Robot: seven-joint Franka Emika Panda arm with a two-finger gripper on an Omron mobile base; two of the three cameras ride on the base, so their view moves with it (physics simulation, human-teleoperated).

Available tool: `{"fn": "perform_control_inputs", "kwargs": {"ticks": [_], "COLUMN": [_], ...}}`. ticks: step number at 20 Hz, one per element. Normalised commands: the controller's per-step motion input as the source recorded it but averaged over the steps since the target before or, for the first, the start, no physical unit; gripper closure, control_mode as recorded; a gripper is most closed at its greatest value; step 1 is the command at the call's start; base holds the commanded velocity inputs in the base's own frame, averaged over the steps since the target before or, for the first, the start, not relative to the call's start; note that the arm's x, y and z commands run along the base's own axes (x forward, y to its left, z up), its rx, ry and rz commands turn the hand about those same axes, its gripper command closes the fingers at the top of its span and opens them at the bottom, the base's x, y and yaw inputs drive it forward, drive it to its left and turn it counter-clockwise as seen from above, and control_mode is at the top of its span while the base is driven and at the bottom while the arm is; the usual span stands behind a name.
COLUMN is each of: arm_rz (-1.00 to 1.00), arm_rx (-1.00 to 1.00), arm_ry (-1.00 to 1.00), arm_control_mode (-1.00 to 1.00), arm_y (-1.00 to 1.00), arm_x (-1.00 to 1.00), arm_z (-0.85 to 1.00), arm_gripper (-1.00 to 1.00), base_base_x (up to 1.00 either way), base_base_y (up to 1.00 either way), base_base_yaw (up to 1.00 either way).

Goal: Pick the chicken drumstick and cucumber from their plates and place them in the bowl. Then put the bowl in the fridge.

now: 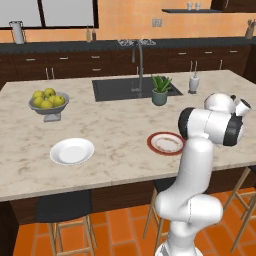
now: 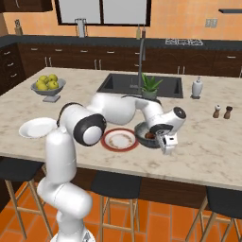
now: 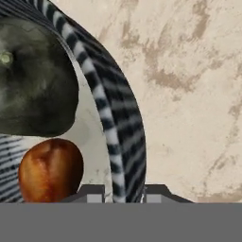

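No text, label, brand, number or sign can be read on anything here.

Orange walls point(image 1: 125, 20), dark cabinets point(image 1: 75, 62), terracotta floor point(image 1: 120, 230), stools point(image 2: 116, 189).

Worktop point(image 1: 115, 135): beige marble island, sink point(image 1: 125, 89) set in. On it: footed fruit bowl point(image 1: 48, 106), white plate point(image 1: 72, 151), red-rimmed plate point(image 1: 165, 143), potted plant point(image 1: 160, 90), soap dispenser point(image 1: 194, 82), ribbed dark bowl point(image 2: 147, 135) just beside red-rimmed plate, two shakers point(image 2: 222, 112).

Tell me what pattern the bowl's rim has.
Dark with pale ribbed stripes; the bowl shows it best in the hand view.
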Motion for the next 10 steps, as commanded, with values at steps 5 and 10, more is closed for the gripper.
{"fn": "perform_control_inputs", "kwargs": {"ticks": [5,10], "arm_rz": [-0.21,-0.26], "arm_rx": [0.00,0.00], "arm_ry": [0.03,0.00], "arm_control_mode": [-1.00,-1.00], "arm_y": [0.00,0.00], "arm_x": [-0.18,-0.50], "arm_z": [0.04,0.56], "arm_gripper": [1.00,1.00], "base_base_x": [0.00,0.00], "base_base_y": [0.00,0.00], "base_base_yaw": [0.00,0.00]}}
